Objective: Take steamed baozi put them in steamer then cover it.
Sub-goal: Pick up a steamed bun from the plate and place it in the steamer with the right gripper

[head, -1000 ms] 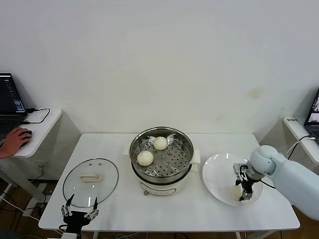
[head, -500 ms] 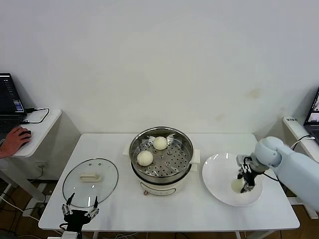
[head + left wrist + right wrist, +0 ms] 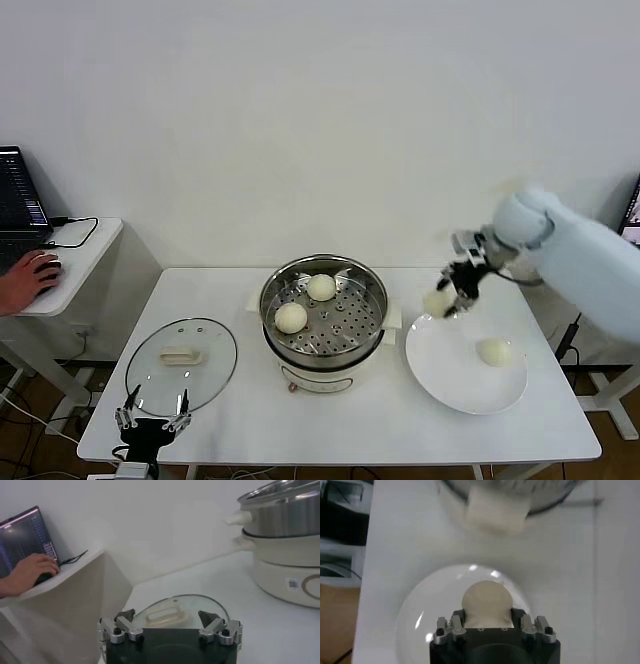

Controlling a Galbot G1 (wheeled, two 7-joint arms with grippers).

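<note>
Cream bun (image 3: pixel 438 301), clamped in the right end effector (image 3: pixel 447 297), has lifted off the plate (image 3: pixel 440 375) toward the steamer (image 3: pixel 324 310); third load underway. Left end effector (image 3: pixel 150 425) idles wide by the lid (image 3: pixel 181 364).

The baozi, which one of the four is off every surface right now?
The baozi in the right gripper, above the plate's rim. Two sit in the steamer, one lies on the plate.
</note>
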